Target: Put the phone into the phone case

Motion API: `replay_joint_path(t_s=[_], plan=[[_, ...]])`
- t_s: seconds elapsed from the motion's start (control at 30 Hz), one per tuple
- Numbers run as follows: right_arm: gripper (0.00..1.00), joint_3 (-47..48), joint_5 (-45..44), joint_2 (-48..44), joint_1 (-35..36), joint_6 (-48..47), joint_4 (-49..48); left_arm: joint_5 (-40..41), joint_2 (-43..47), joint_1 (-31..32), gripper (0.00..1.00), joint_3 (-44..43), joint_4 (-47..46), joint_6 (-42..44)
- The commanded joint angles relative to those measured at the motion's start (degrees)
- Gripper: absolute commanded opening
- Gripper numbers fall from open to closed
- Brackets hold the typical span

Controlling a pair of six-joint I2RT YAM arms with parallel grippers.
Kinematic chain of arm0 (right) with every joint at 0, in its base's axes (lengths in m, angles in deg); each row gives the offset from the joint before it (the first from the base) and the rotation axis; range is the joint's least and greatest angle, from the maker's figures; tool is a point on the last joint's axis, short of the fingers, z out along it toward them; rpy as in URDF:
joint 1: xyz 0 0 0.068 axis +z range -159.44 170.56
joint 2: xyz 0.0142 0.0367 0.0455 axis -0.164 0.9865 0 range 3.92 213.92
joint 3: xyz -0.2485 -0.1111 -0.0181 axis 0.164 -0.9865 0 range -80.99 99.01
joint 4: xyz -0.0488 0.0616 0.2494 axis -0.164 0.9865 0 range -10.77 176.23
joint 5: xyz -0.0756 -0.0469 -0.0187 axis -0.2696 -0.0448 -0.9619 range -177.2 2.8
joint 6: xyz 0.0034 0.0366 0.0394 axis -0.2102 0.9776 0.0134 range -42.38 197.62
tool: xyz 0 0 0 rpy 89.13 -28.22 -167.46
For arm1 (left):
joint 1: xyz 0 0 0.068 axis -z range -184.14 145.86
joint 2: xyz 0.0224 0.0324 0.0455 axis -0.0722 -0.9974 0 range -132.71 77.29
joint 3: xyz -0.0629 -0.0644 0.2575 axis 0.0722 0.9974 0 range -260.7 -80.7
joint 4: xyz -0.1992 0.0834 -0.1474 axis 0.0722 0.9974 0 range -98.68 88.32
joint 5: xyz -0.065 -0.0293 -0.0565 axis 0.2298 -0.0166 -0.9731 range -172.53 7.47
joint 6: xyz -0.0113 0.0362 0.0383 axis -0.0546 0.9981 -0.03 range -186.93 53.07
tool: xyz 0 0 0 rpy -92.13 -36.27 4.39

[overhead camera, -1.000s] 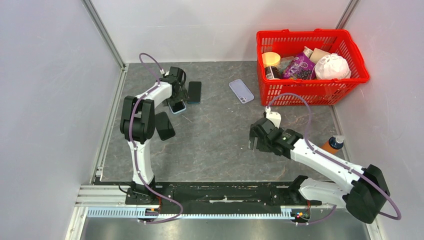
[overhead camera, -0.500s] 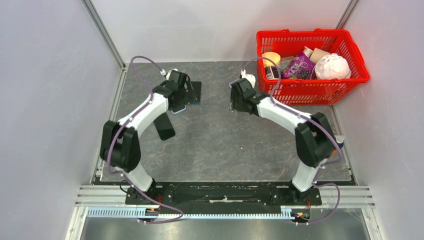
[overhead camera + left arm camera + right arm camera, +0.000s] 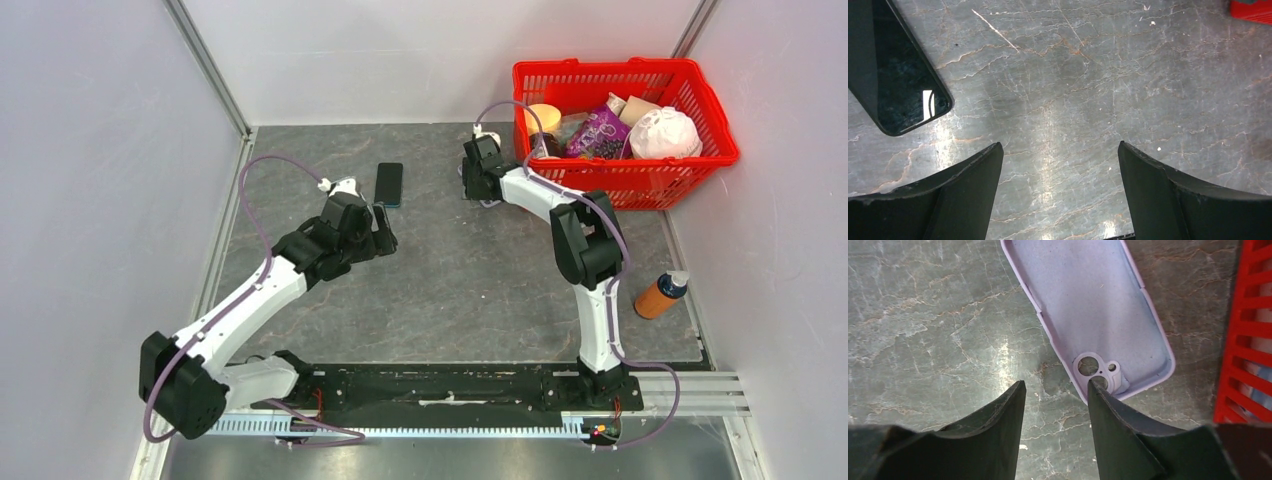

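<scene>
1. Hovering nearest the bases and well left of the red basket, the left gripper has its jaws spread wide over the bare table and holds nothing. That width looks enough for the pickup.
2. Farther out, also well left of the basket, the phone lies flat with a dark glossy face up. In the left wrist view it sits off to the side of the left-hand finger, not between the jaws. The arm would best centre over it and straddle its long edges before closing.
3. Farthest out, just beside the basket's left wall, the lilac phone case lies open side up, its camera cutout toward the right gripper. That pincer is about half open with only table between its fingers. One fingertip overlaps the case's corner, but contact cannot be told.
4. The right arm should probably pinch the case's rim only, leaving the cavity free and staying clear of the basket.
</scene>
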Motion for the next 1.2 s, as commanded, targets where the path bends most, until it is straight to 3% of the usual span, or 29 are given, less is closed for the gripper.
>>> replay_joint_path(t_s=[0.0, 0.17, 0.37, 0.6, 0.77, 0.93, 1.1, 1.13, 1.17], plan=[[0.55, 4.1, 2.4, 3.4, 0.2, -2.1, 1.1, 1.1, 4.6, 0.1, 0.9, 2.3, 0.3, 0.2], [0.46, 5.3, 2.9, 5.3, 0.2, -1.1, 3.9, 0.2, 7.6, 0.1, 0.91, 4.6, 0.6, 1.2], [0.2, 3.6, 7.8, 2.4, 0.4, 4.8, 8.7, -1.9, 7.0, 0.1, 0.91, 5.2, 0.7, 2.1], [0.03, -1.5, 8.9, -5.2, 2.3, 9.1, 15.1, -3.2, 4.6, 0.1, 0.91, 4.3, 4.4, 1.7], [0.01, -14.7, 3.7, -14.1, 8.3, 12.0, 11.2, -1.5, 10.0, 0.1, 0.91, 12.6, -2.7, -0.7], [0.0, -25.3, 3.0, -23.4, 17.3, 20.0, 11.2, -3.0, 13.1, 0.1, 0.9, 12.4, -1.7, -3.7], [0.0, -29.9, 2.2, -24.2, 27.4, 27.8, 8.7, 0.2, 10.5, 0.2, 0.91, 13.7, -5.0, -5.6], [0.03, -30.0, 1.7, -24.1, 28.8, 28.6, 8.6, 0.7, 9.4, 0.1, 0.91, 13.7, -5.6, -5.8], [0.15, -30.4, 0.7, -24.2, 29.7, 29.1, 8.6, 1.1, 8.1, 0.1, 0.91, 13.3, -5.7, -5.8]])
